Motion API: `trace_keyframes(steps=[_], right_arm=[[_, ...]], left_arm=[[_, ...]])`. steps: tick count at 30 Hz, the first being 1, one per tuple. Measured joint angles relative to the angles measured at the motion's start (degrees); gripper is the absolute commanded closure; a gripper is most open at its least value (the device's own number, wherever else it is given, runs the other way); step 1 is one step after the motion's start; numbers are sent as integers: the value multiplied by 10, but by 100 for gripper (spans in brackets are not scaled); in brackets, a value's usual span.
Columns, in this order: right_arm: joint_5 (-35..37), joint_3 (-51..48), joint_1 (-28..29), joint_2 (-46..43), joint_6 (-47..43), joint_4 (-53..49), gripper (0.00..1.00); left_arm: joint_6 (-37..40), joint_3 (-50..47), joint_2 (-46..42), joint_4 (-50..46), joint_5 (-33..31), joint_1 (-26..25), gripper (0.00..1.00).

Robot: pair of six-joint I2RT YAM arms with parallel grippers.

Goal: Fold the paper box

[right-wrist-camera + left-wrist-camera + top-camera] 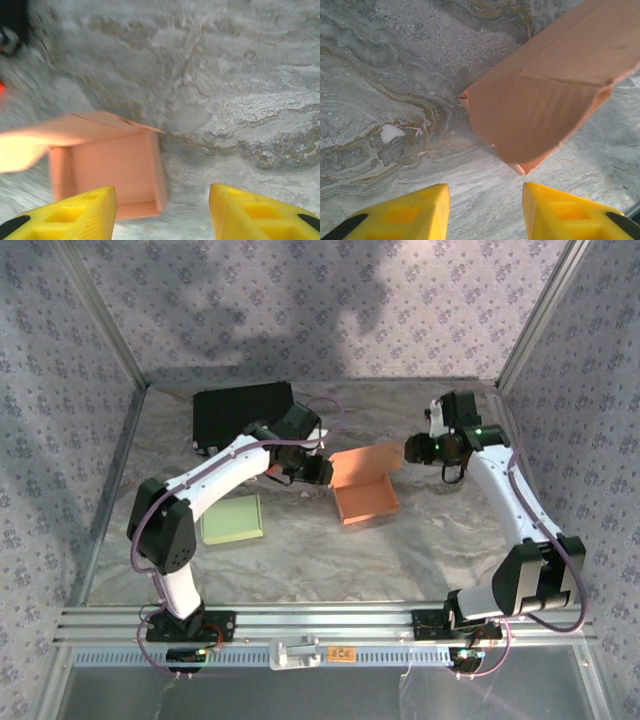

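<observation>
The box (366, 502) is seen near the middle of the counter (300, 570), an orange open tray with one flap (365, 460) raised along its far side. Its floor is bare.

The left gripper (320, 473) is held just beside the box's left far corner, apart from it. In the left wrist view its yellow fingers (415, 212) are spread, nothing is held between them, and the box corner is seen just ahead of them. The left arm is bent sharply at the elbow, well to the left of the box, and its forearm is stretched across toward the box.

The right gripper (410, 450) is held near the flap's right end, pointed at it. In the right wrist view its fingers (75, 215) are parted with nothing gripped, and the tray is seen ahead and to their left. The right arm is raised from its base and reached to the right far side of the box.

A green pad (232, 520) is laid flat to the left of the box, under the left forearm. A black case (240, 410) is placed beyond it, at the far left of the box.
</observation>
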Motion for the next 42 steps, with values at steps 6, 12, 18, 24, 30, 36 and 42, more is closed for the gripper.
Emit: trace_keyframes(steps=[6,12,18,24,30,36,42], right_arm=[[-95,-77,-39,8,-139,82,41],[-145,-73,-43,52,-227,131,42],[-151,-48,-30,111,-264,133,46],[-150,-17,-15,122,-274,136,54],[-144,-10,-11,134,-278,135,64],[-127,-9,3,141,-278,134,74],[-113,-7,9,141,-270,134,92]], left_arm=[[-9,5,20,1,-37,-10,59],[-13,27,40,7,-48,-10,61],[-14,47,56,6,-51,-13,63],[-15,67,73,6,-53,-14,68],[-15,71,87,4,-55,-14,75],[-14,78,92,4,-55,-14,81],[-14,84,92,4,-64,-14,90]])
